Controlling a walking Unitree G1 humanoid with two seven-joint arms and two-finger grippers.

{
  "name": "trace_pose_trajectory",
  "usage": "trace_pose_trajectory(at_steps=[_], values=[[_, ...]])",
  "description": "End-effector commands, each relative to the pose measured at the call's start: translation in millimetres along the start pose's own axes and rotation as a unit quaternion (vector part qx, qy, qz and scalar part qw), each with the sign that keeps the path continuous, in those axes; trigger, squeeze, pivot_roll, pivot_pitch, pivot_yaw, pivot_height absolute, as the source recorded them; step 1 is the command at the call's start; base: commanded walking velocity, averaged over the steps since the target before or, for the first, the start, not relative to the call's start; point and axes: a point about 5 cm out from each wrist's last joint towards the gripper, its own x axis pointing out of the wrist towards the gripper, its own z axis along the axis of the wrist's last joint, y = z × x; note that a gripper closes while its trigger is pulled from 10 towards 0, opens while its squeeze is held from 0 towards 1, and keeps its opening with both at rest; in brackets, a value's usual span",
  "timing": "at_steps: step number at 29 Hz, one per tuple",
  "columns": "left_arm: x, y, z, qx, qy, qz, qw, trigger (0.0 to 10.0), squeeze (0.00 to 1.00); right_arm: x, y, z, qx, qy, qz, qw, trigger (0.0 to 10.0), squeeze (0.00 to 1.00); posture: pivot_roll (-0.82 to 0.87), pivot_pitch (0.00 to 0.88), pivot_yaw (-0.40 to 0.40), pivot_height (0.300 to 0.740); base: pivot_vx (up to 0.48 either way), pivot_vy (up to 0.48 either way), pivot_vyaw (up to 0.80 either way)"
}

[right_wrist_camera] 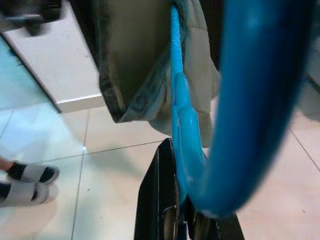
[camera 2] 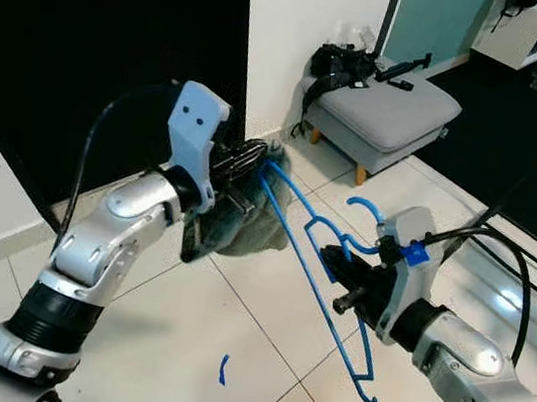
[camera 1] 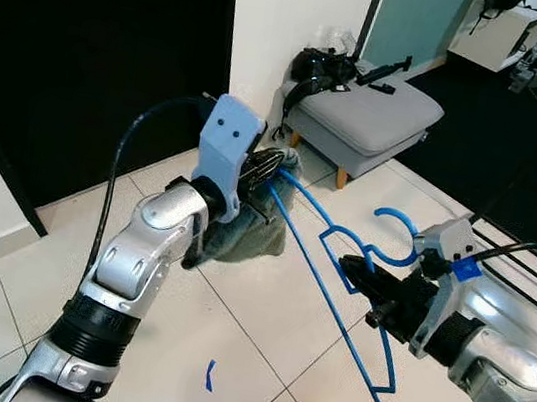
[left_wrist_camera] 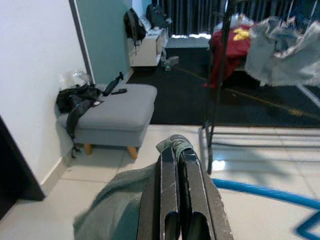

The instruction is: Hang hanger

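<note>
Hanger: thin blue plastic clothes hanger (camera 1: 336, 292) was held in the air between both arms, above the pale tiled floor (camera 1: 255, 361); hook end pointed right, one shoulder tip ran far-left into the cloth, the other tip hung near and low.
Garment: grey-green soft cloth garment (camera 1: 243, 233) draped off the hanger's far-left end, bunched, hanging free of the floor.
Left hand: left hand (camera 1: 265, 168) raised mid-scene, fingers pressed together, pinching the garment at the hanger's far tip; the left wrist view showed cloth folded over the closed fingertips (left_wrist_camera: 175, 150).
Right hand: right hand (camera 1: 351, 271) sat right of centre, fingers pressed together on the hanger's neck just below the hook; the right wrist view showed blue plastic clamped between the black fingers (right_wrist_camera: 165, 200).
Surroundings: grey cushioned footstool (camera 1: 367, 120) far centre with black straps and bag (camera 1: 324, 68) on it; black metal drying rack (left_wrist_camera: 220, 90) with clothes far right in the left wrist view; a person's feet in grey slippers (right_wrist_camera: 27, 182) on the tiles; blue tape mark (camera 1: 209, 374) on the near floor.
Handling: hanger looked light and thin, likely springy, could twist in a pinch; smooth plastic may slip. Neck below the hook seemed the firmest hold and left the hook free for a rail. Garment soft, light, could slide off the shoulder if tilted.
</note>
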Motion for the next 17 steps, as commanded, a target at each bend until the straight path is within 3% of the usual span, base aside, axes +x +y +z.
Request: trace_pose_trajectory(at_steps=[1, 3, 6, 10, 17], values=[[2.4, -17.4, 4, -0.042, -0.011, -0.032, 0.999, 10.0, 0.00, 4.5, -5.0, -6, 0.007, 0.015, -0.027, 1.000, 10.0, 0.00, -0.02, 0.147, 0.032, 0.740, 0.000, 0.000, 0.00], [2.4, -17.4, 4, -0.042, -0.011, -0.032, 0.999, 10.0, 0.00, 4.5, -5.0, -6, 0.007, 0.015, -0.027, 1.000, 10.0, 0.00, -0.02, 0.147, 0.032, 0.740, 0.000, 0.000, 0.00], [5.0, -31.4, 7, -0.100, -0.020, -0.054, 0.993, 10.0, 0.00, 9.6, -7.6, -8, 0.014, 0.016, -0.043, 0.999, 10.0, 0.00, -0.02, 0.147, 0.031, 0.740, 0.000, 0.000, 0.00], [6.8, -40.5, 8, -0.137, -0.023, -0.065, 0.988, 10.0, 0.00, 12.4, -7.1, -7, 0.019, 0.011, -0.044, 0.999, 10.0, 0.00, -0.02, 0.147, 0.031, 0.740, 0.000, 0.000, 0.00], [11.9, -60.3, 6, -0.171, -0.019, -0.092, 0.981, 10.0, 0.00, 17.1, -2.5, -5, 0.028, 0.000, -0.031, 0.999, 10.0, 0.00, -0.02, 0.147, 0.033, 0.740, 0.000, 0.000, 0.00]])
